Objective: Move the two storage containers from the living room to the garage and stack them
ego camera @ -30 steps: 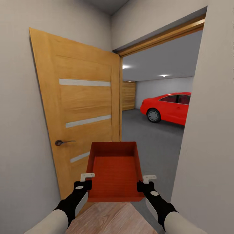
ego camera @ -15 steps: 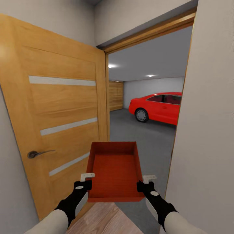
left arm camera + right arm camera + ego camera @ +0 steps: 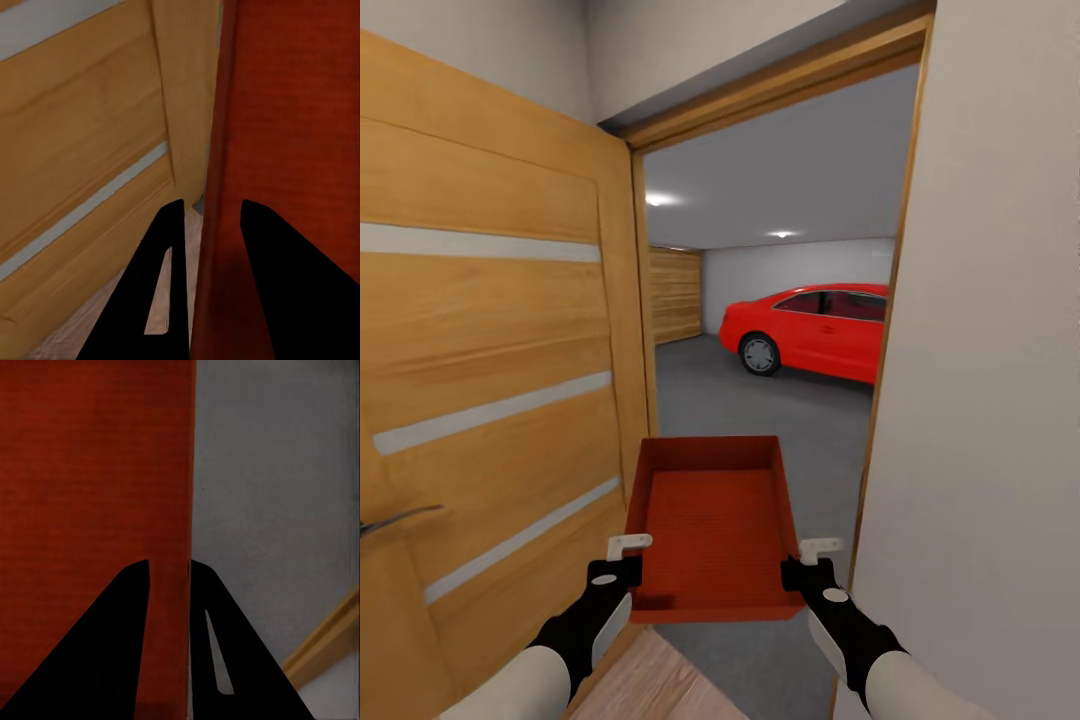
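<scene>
At a doorway, the left gripper [image 3: 628, 556] and the right gripper [image 3: 810, 560] each pinch a side wall of a red-orange storage container [image 3: 715, 525], carried level between the two arms at the bottom centre of the head view. In the wrist views, the left gripper's fingers [image 3: 262, 277] straddle the bin's thin wall, as do the right gripper's. Light wood-plank flooring [image 3: 650, 690] ends just beneath the bin. An open wooden door [image 3: 490, 400] stands along the left. Beyond the threshold, the garage's dark grey concrete floor [image 3: 760, 410] stretches to a red car [image 3: 810, 330] parked before a pale wall, with a plank door [image 3: 675, 295] at far left.
</scene>
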{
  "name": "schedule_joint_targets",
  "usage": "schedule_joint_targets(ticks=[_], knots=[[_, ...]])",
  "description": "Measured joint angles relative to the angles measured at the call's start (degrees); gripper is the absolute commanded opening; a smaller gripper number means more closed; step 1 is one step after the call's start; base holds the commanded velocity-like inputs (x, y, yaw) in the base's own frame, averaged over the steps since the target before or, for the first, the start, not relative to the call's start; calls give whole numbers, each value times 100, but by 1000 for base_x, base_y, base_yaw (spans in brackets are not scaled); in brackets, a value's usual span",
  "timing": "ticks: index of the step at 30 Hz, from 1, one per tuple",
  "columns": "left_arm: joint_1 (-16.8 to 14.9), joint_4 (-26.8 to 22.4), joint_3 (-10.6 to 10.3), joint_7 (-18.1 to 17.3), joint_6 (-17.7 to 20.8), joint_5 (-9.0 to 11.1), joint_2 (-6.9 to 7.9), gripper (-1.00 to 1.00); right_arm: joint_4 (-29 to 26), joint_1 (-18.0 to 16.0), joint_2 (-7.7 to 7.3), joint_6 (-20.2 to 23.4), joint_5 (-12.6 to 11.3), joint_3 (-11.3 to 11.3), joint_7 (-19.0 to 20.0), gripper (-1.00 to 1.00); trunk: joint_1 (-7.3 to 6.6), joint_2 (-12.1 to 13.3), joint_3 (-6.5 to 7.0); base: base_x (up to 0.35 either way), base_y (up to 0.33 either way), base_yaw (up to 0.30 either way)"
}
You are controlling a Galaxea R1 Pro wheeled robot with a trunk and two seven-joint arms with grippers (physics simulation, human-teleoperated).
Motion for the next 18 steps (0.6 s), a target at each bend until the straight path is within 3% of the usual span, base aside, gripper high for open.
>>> schedule_joint_targets(ticks=[6, 18], knots=[[2, 23, -1, -2, -34, 17, 0, -100, -1, 0, 0, -3, 19, -1, 3, -100, 0, 0, 0, 244, 62, -204], [1, 24, 1, 1, -28, 12, -2, -100, 4, -1, 0, -3, 15, 1, 0, -100, 0, 0, 0, 245, 239, -9]])
